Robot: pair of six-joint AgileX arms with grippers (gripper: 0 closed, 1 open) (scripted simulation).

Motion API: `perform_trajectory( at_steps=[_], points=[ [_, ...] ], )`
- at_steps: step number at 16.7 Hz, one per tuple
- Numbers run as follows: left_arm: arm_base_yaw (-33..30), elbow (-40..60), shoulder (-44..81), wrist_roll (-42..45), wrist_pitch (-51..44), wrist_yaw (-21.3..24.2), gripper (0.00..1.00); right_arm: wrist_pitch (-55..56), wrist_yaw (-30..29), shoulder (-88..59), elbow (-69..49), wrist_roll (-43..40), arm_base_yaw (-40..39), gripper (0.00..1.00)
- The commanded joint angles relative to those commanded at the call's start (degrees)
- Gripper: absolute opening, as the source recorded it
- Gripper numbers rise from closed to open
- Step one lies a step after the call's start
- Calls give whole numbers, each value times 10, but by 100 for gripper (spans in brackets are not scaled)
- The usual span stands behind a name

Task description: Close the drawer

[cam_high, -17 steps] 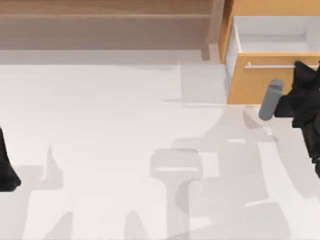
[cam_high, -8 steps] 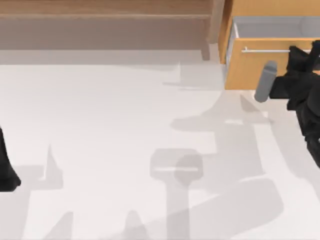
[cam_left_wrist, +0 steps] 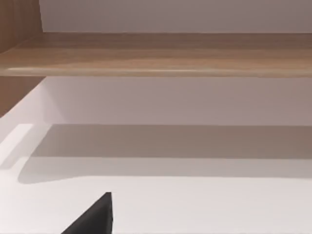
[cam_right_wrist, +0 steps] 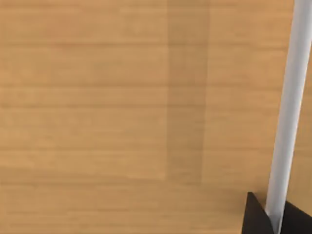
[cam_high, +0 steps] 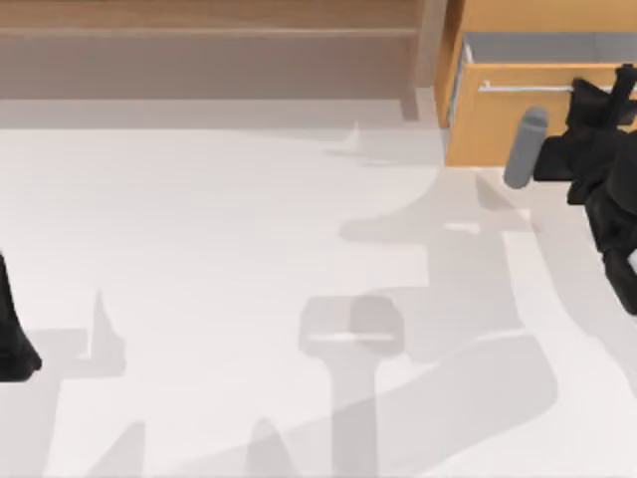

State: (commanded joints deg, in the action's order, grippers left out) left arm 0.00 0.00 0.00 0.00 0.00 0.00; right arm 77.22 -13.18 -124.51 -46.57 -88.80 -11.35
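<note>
**Right gripper on drawer handle, drawer nearly shut**

- Drawer (cam_high: pixel 498 119): far right of the table, against the back. Orange-tan front panel, thin silver bar handle (cam_high: pixel 523 88) running horizontally. Only a narrow strip of the inner cavity shows behind the panel, so it sits slightly proud of its orange-tan cabinet (cam_high: pixel 537 15).
- Right gripper (cam_high: pixel 595 98): at the right end of the handle, up against the front panel. Right wrist view puts the panel (cam_right_wrist: pixel 122 112) very close to the camera, with the silver bar (cam_right_wrist: pixel 287 112) passing between two dark fingertips (cam_right_wrist: pixel 254 217). Fingers straddle the bar; can't tell whether they are clenched on it or just around it.
- Grey cylindrical part (cam_high: pixel 525 147) of the right arm sticks out in front of the panel's lower edge.
- Left gripper (cam_high: pixel 12 334): parked at the table's left edge, well away from the drawer. Finger state can't be told. Its wrist view faces the long light-wood shelf unit (cam_left_wrist: pixel 161 53) at the back.
- White table (cam_high: pixel 219 259).
- No readable brands, labels or writing on anything.
</note>
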Motion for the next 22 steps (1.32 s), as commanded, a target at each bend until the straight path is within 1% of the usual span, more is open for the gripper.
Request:
perform_trajectory(
  at_steps=[3, 11, 16, 22],
  points=[
    [0, 0, 0, 0, 0, 0, 100, -10, 2, -8, -20, 0, 2, 0],
    [0, 0, 0, 0, 0, 0, 100, -88, 17, -70, -156, -1, 19, 0],
    [0, 0, 0, 0, 0, 0, 100, -93, 19, -73, -167, -1, 20, 0],
    [0, 0, 0, 0, 0, 0, 100, -93, 19, -73, -167, -1, 20, 45]
  ],
)
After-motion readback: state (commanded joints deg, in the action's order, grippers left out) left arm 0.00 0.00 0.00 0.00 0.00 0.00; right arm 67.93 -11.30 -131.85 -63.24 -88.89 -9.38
